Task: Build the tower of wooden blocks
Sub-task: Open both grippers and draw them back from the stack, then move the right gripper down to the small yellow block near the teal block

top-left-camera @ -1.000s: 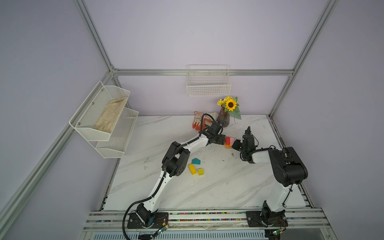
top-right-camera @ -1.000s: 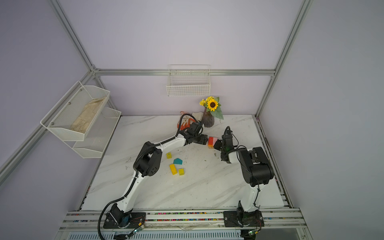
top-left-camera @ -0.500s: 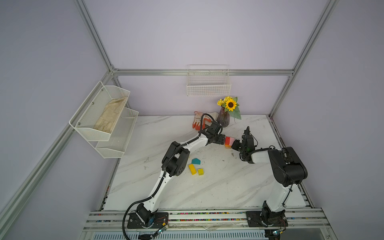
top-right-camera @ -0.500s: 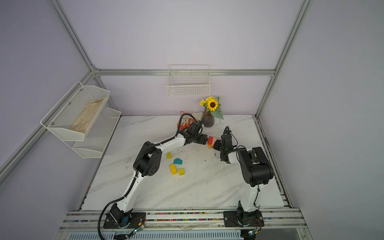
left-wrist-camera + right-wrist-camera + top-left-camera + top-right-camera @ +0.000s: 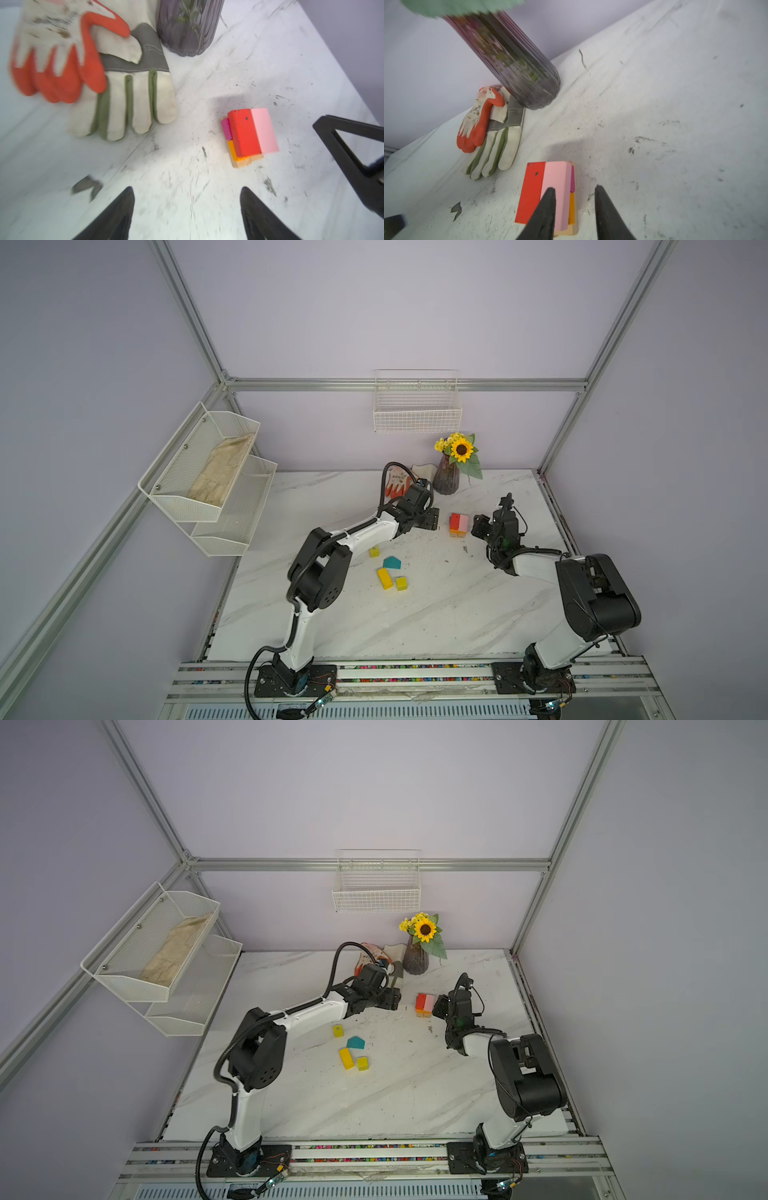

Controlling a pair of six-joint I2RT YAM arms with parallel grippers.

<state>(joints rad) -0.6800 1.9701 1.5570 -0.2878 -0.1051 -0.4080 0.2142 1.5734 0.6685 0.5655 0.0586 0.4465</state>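
The tower (image 5: 458, 524) (image 5: 424, 1004) is a low stack: a red bar (image 5: 244, 133) and a pink bar (image 5: 264, 131) side by side on magenta, orange and tan pieces. My right gripper (image 5: 575, 188) (image 5: 478, 526) is open at the stack's right edge, one finger over the pink bar (image 5: 556, 187), nothing gripped. My left gripper (image 5: 187, 191) (image 5: 434, 518) stands open and empty just left of the stack. Loose wood blocks lie nearer the front: a teal pentagon (image 5: 391, 562), a yellow bar (image 5: 385, 578) and two yellow cubes (image 5: 374, 551) (image 5: 401, 583).
A dark purple vase (image 5: 446, 479) with a sunflower stands behind the tower. Work gloves (image 5: 399, 483) (image 5: 116, 89) lie beside it, behind my left gripper. A wire basket (image 5: 417, 412) hangs on the back wall and a white shelf (image 5: 208, 472) on the left wall.
The right gripper's jaws have parted at the stack; before, they were shut. The left arm has risen and moved away from the stack; the loose blocks have not moved.
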